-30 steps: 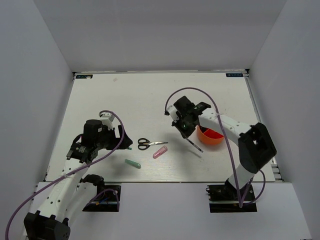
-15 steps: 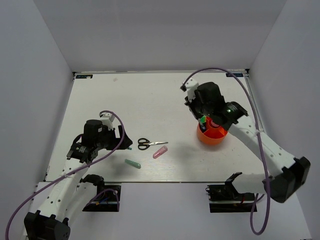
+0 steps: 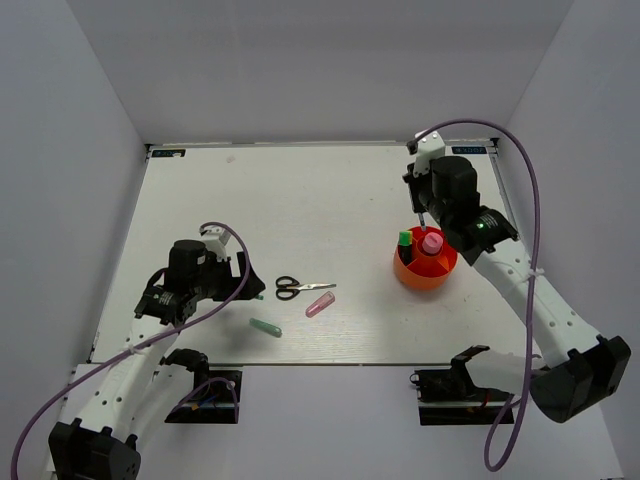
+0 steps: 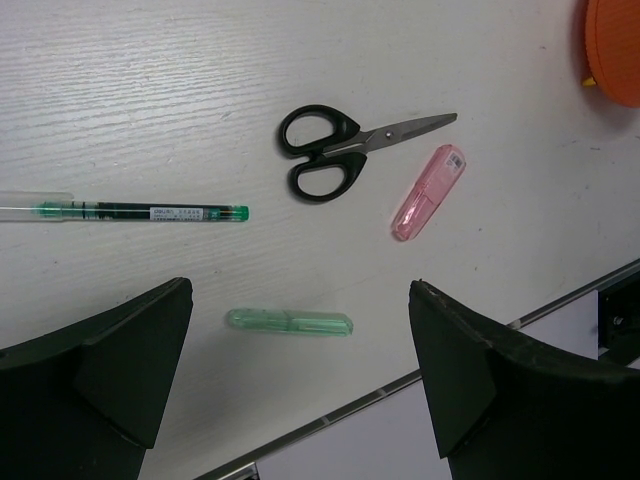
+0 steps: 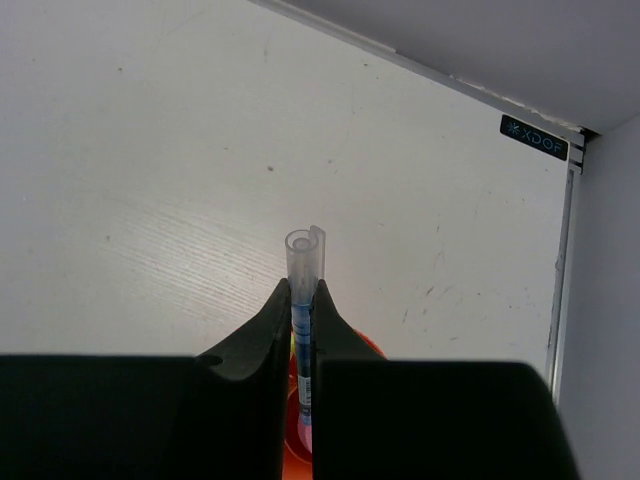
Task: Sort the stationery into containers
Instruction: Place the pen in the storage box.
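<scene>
Right claw (image 5: 302, 300) is squeezed together on a thin pen (image 5: 303, 262), holding it pretty much upright. The clear cap end pokes up above the fingertips and the blue-ish barrel runs down between them. In the top view that claw hangs right over the far side of the orange cup (image 3: 420, 279), which sits toward the right side of the bench (image 3: 250, 200). I can't tell if the pen's lower end is inside the cup or just above it.

A green-capped marker (image 3: 405, 240) and the pink-capped white bottle (image 3: 431, 242) stand in the cup.

Left claw (image 4: 300, 285) is spread wide apart with nothing in it, hovering over the loose stuff on the left-middle of the bench. Under it:
- black-handled scissors (image 4: 365, 142), closed and lying flat
- pink stick (image 4: 428, 192) just beside the blade tip, not touching it
- teal stick (image 4: 290, 321) closer to the near edge of the bench, apart from the others
- a green-ink pen (image 4: 140, 211) with a clear body, lying off to the side of the scissor handles

All four lie flat on the bench, well apart from the cup.
</scene>
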`<state>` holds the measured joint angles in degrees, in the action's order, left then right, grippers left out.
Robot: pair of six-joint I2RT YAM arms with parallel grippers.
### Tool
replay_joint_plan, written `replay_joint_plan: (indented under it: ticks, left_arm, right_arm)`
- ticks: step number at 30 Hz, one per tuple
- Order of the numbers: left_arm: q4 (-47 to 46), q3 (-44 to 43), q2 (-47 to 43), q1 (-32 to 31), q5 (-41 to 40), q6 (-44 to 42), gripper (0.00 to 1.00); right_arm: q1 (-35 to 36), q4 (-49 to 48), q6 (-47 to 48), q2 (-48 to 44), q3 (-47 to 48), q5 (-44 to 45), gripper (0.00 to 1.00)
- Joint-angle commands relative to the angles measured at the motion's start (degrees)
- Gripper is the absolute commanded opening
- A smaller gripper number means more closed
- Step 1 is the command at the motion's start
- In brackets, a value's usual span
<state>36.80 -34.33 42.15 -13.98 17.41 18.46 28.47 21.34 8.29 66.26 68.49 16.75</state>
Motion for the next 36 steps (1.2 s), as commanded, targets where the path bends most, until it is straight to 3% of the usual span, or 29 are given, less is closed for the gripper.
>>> replay_joint_plan:
  ticks: [1, 12, 26, 36]
  left_arm:
    - [-1.2, 0.2, -0.1, 0.3, 0.1, -0.9, 0.99]
    - [-1.1, 0.2, 0.7, 0.2, 0.6, -1.0, 0.99]
    - [-1.3, 0.2, 1.2, 0.4, 0.9, -1.1, 0.99]
    - [-1.5, 0.2, 0.9, 0.3, 1.5, -1.4, 0.99]
  right_arm:
    - [-1.5, -8.2, -2.0, 2.0, 1.5, -2.9, 0.00]
    - [-8.3, -20.4, 2.9, 7.6, -4.4, -8.5, 0.00]
    - [-18.2, -30.4, 3.8, 8.1, -16.5, -27.9, 0.00]
    - [-22.2, -33.5, 4.6, 9.9, -22.2, -35.3, 0.00]
